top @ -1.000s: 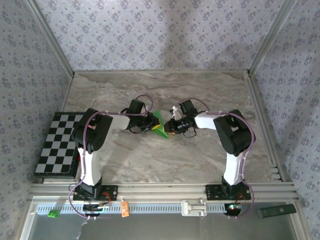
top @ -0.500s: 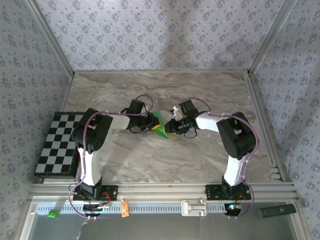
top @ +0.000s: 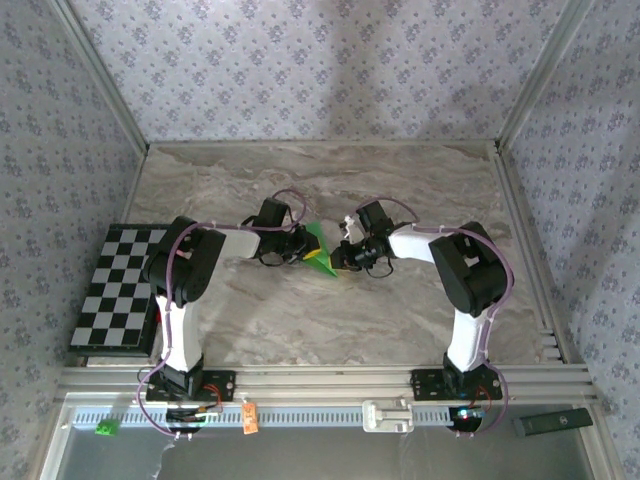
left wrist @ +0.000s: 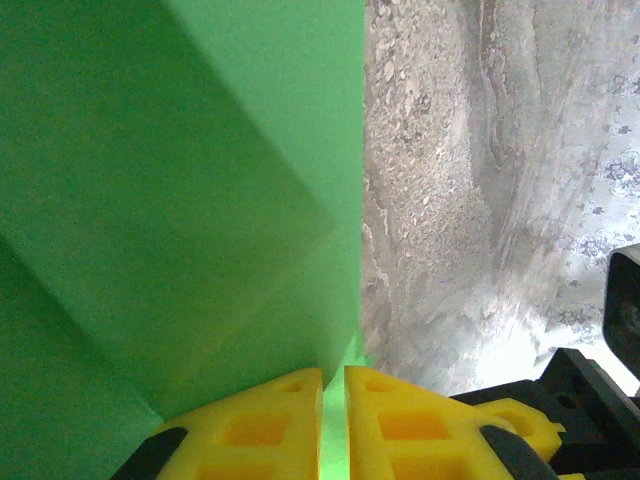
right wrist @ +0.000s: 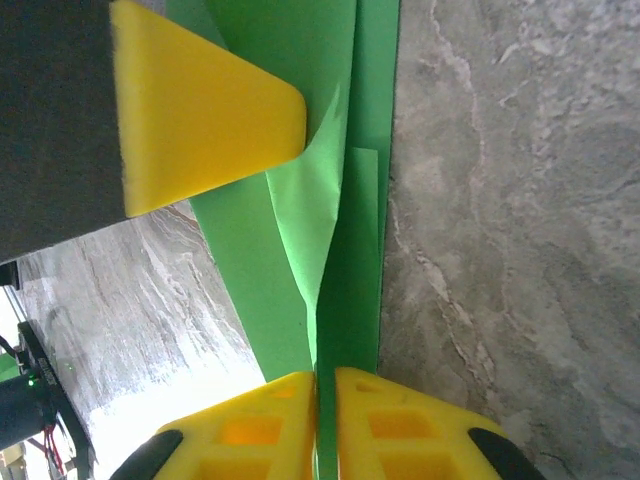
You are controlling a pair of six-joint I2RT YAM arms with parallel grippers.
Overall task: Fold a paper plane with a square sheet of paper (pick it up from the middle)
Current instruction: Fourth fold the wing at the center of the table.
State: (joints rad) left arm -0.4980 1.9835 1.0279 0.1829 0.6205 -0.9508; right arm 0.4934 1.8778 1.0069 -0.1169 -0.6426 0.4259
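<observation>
The left gripper (left wrist: 333,420) has its yellow fingers pressed together on the near edge of the green paper (left wrist: 180,200), and the right gripper (right wrist: 325,420) is likewise clamped on a thin stack of its layers. Both pinches show only a sliver of green between the pads. Seen from above, the partly folded sheet stands as a small pointed wedge between the two grippers near the middle of the table (top: 400,310); whether its lower edge touches the marble I cannot tell. The step in hand looks like setting or sharpening a fold while the paper is held from both sides. The right wrist view shows what needs care here: one inner flap bows away from the flat layers beside it, so the layers are not yet lying flush. To do this well, I would hold one pinch as a fixed anchor and let the other do the work, easing along the crease line rather than pulling outward, since two firm grips drawn apart could tear thin paper or skew the fold. The loose flap wants to be brought flat against its neighbour before any hard pressing — a crease set over a bulge will likely end up crooked, and the dart's nose depends on the edges meeting squarely.
</observation>
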